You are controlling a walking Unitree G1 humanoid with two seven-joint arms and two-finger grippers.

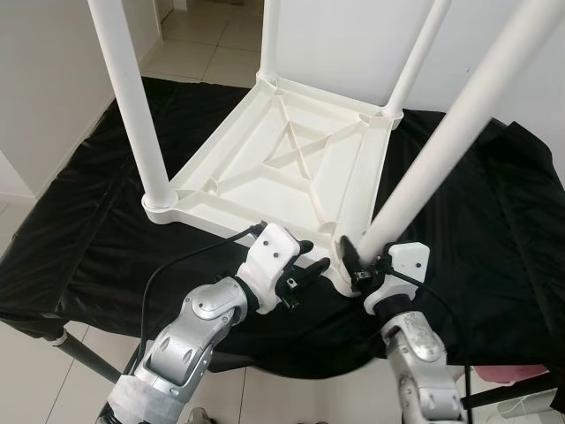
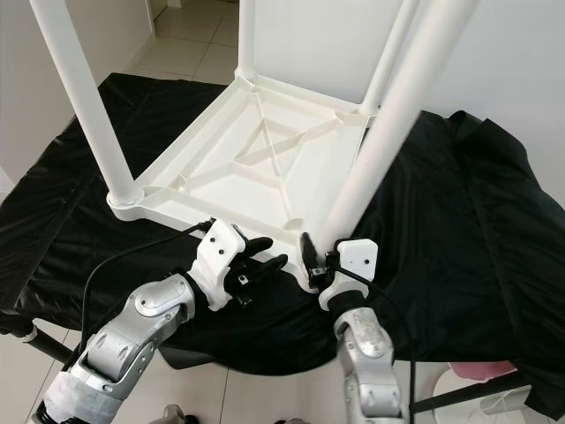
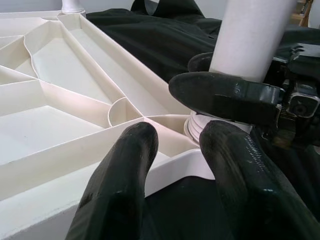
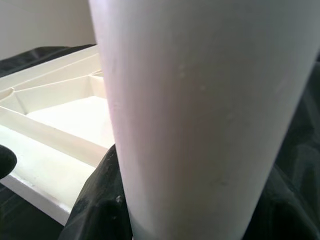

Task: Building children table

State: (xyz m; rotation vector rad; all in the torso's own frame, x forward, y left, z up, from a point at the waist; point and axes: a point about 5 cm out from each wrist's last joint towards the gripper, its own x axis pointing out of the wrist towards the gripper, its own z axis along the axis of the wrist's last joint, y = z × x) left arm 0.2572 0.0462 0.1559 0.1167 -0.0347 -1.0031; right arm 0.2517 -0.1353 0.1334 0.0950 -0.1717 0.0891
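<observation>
1 white tabletop (image 1: 291,159) lies upside down on a black cloth (image 1: 494,230), its ribbed underside facing up. 4 white legs stand from its corners: 1 at the near left (image 1: 132,97), 1 at the far left (image 1: 269,40), 1 at the far right (image 1: 419,53), and 1 at the near right (image 1: 459,124). The near-right leg tilts toward the right; the other 3 stand closer to upright. 2 grippers are at work, both at the near-right corner.

Right gripper (image 1: 360,262): fingers set round the base of the near-right leg, just above its socket. 1 finger (image 3: 225,95) crosses the front of the leg in the left wrist view; a 2nd shows behind it. The jaws are parted only as far as the leg's width, and they grasp the leg. The right wrist view looks straight at the leg (image 4: 200,115) at very close range.

Left gripper (image 1: 309,268): fingers spread moderately apart, holding nothing. Its fingertips (image 3: 135,150) rest at the tabletop's near rim, just beside the socket. Whether they press on the rim cannot be told.

Both silver forearms rise from below the near edge and converge on the corner, left arm bent at the elbow, right arm nearly straight up. The cloth covers a low platform on a tiled floor (image 1: 212,44).
</observation>
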